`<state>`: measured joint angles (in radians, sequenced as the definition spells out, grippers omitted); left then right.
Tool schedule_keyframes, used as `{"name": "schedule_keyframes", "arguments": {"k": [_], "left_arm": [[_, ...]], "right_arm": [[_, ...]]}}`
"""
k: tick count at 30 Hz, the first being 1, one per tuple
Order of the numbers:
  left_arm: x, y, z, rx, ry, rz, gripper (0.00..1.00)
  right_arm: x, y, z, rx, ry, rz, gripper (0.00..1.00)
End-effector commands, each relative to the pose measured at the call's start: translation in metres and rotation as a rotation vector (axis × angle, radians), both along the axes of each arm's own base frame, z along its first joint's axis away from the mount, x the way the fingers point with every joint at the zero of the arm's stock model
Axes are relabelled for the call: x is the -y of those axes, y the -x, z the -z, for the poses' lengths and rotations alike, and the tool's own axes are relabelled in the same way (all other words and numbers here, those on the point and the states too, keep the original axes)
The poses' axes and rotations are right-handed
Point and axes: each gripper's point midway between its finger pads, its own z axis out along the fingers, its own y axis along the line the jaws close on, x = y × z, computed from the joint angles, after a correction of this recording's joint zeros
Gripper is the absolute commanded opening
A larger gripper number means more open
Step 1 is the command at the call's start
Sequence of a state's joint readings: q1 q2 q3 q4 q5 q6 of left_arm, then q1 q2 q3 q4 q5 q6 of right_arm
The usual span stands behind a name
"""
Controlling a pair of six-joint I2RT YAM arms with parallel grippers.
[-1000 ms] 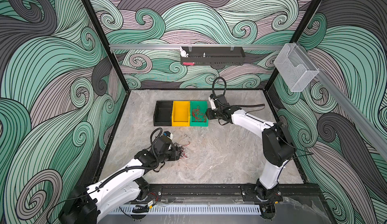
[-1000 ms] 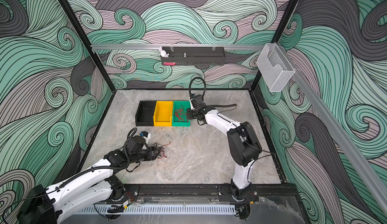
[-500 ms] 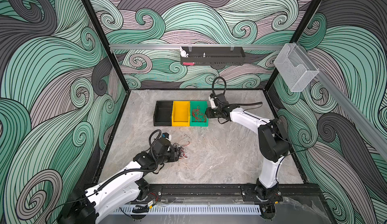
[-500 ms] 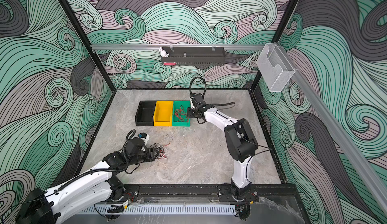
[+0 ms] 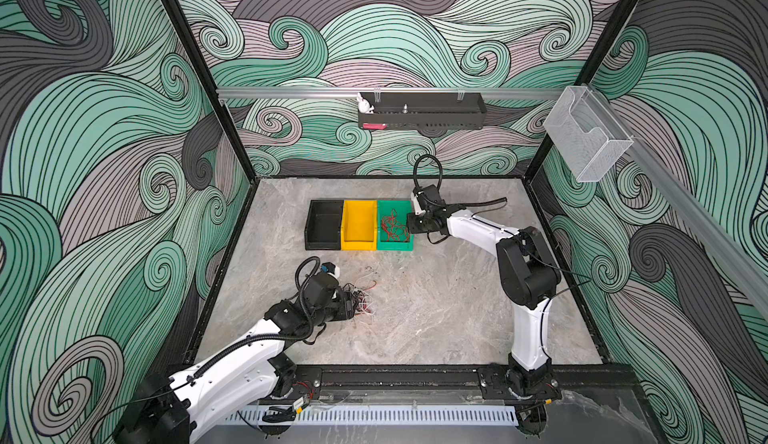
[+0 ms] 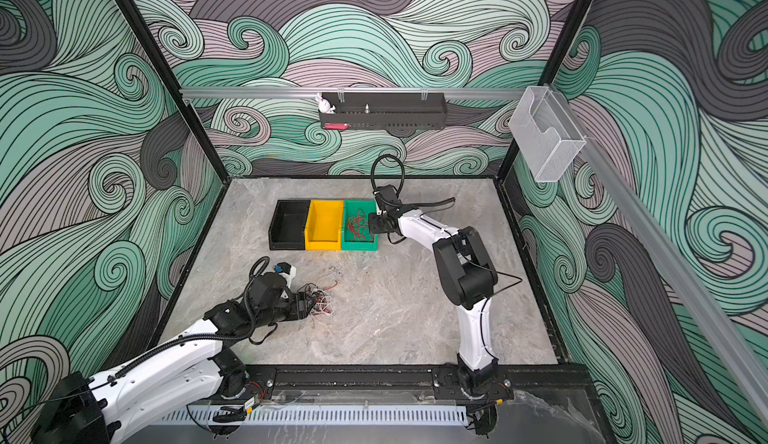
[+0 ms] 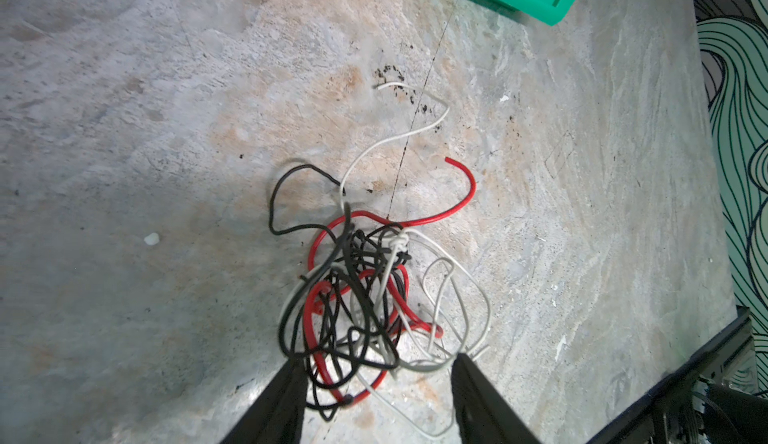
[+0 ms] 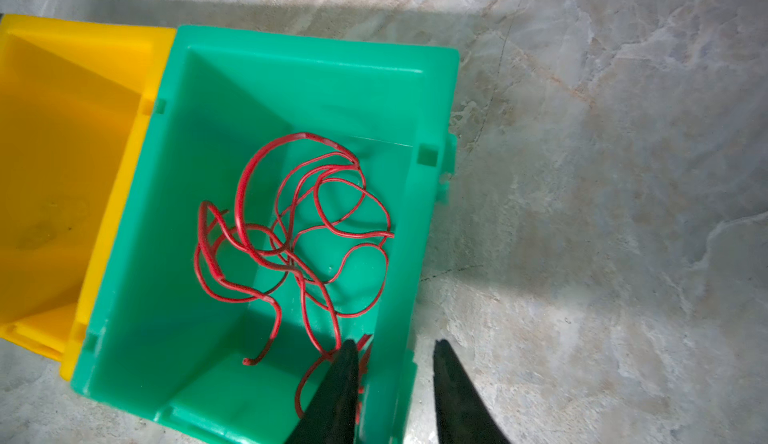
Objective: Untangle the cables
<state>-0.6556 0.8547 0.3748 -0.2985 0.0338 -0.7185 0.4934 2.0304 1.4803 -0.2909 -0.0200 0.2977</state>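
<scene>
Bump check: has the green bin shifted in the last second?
No. Judged against the table's back edge, the green bin has stayed put, still flush with the yellow bin.

Black bin [image 5: 323, 230], yellow bin [image 5: 359, 225], green bin [image 5: 395, 204] touching in a row, white rabbit figurine [image 5: 365, 104] at black wall tray [image 5: 432, 116] end
</scene>
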Motion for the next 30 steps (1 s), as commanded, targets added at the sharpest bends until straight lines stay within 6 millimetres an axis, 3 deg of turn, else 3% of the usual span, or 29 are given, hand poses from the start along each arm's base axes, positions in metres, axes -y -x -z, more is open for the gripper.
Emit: {"name": "schedule_keyframes", "arguments": {"k": [1, 7, 12, 23, 30], "left_arm": [[-0.004, -0.007, -0.004, 0.02, -0.011, -0.024, 0.59], [-0.004, -0.01, -0.008, 0.029, -0.012, -0.03, 0.58], [-0.004, -0.012, -0.009, 0.036, -0.013, -0.033, 0.57], [-0.003, -0.014, -0.011, 0.035, -0.023, -0.026, 0.57], [-0.001, -0.015, -0.012, 0.032, -0.016, -0.024, 0.57]], "right_arm": [[0.015, 0.0, 0.007, -0.013, 0.046, 0.033, 0.28], [0.031, 0.01, 0.005, -0.016, 0.072, 0.039, 0.18], [0.044, 0.024, 0.005, -0.026, 0.08, 0.046, 0.17], [0.098, 0.052, 0.005, -0.034, 0.099, 0.244, 0.14], [0.128, 0.055, 0.006, -0.028, 0.143, 0.324, 0.14]]}}
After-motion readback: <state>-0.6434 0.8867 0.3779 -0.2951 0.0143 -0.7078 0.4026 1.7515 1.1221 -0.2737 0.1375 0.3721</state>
